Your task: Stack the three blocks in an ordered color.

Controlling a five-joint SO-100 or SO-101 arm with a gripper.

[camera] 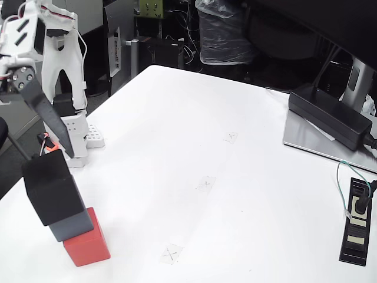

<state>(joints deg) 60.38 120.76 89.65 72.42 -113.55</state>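
Near the table's front left edge stand the three blocks, stacked. The red cube (88,246) is at the bottom, the slate grey cube (73,224) sits on it, and the larger black cube (52,187) is on top. The stack leans to the left. My gripper (59,150) reaches down from the white arm (56,53) to the black cube's top. One long black finger (50,118) ends at the cube's upper right corner. The other finger is hidden behind the cube, so the grip cannot be made out.
A flat black power adapter (330,112) lies on a silver monitor foot (306,141) at the right. A black power strip (356,224) with a plugged cable lies near the right edge. Faint tape crosses (171,254) mark the white table (194,118).
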